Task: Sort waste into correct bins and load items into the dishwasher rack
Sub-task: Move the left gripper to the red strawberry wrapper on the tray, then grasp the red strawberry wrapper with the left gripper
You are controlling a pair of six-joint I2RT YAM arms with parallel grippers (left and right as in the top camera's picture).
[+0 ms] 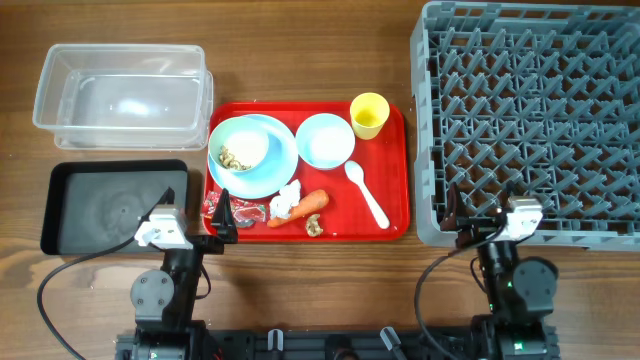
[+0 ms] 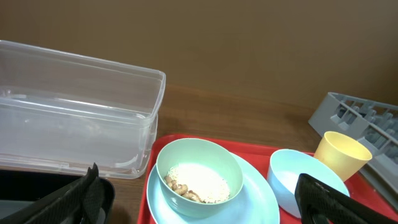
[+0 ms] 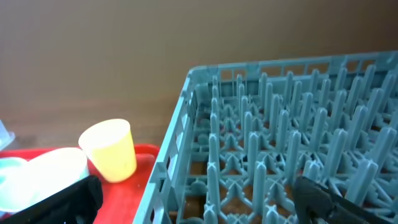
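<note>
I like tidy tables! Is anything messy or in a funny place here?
A bit messy: a carrot, crumpled tissue, wrapper and crumbs lie loose on the red tray, and one bowl holds food scraps. Nothing looks tipped or broken.

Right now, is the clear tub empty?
Empty: the clear tub shows only its bare bottom in the overhead and left wrist views.

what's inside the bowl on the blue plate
Beige food scraps and white, rice-like grains lie inside the bowl. The bowl floor beneath them is covered, as is the plate's middle under the bowl.
</note>
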